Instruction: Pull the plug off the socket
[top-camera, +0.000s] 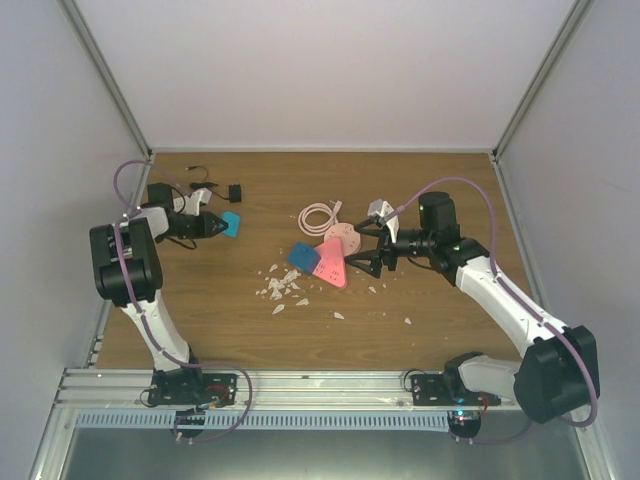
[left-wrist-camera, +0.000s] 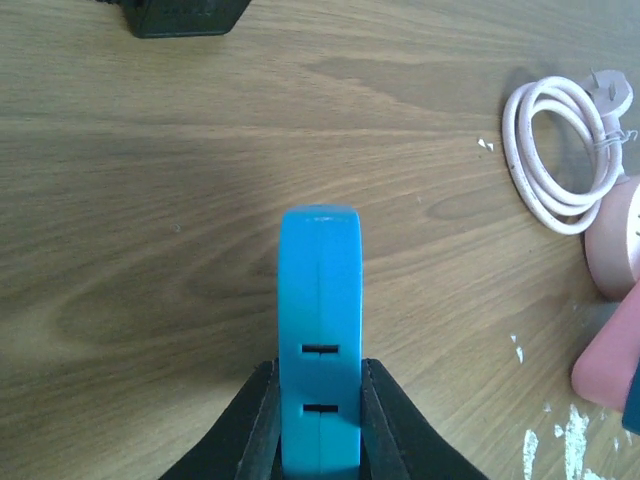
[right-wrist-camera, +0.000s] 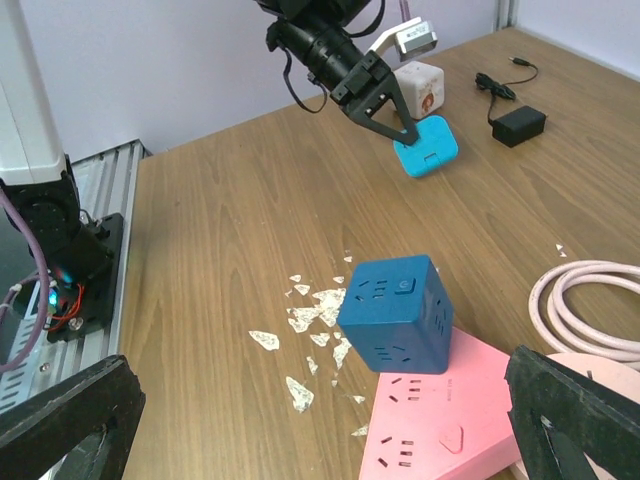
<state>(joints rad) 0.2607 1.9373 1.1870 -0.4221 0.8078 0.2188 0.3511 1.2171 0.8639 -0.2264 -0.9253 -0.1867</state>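
The salmon-pink triangular socket (top-camera: 331, 264) lies flat at mid-table, and a dark blue cube plug (top-camera: 303, 255) stands on its left corner. In the right wrist view the cube (right-wrist-camera: 392, 312) sits tilted on the socket (right-wrist-camera: 450, 425). My right gripper (top-camera: 363, 260) is open and empty just right of the socket; its black fingers (right-wrist-camera: 70, 425) frame the bottom of the right wrist view. My left gripper (top-camera: 213, 225) is far to the left, shut on a light blue flat outlet block (left-wrist-camera: 320, 330), which also shows in the top view (top-camera: 232, 223).
A round pink disc (top-camera: 343, 238) with a coiled pink cable (top-camera: 319, 216) lies behind the socket. A white cube (top-camera: 378, 210) sits by my left gripper, and a black adapter (top-camera: 235, 190) at the back left. White paper scraps (top-camera: 282, 285) litter the wood left of the plug.
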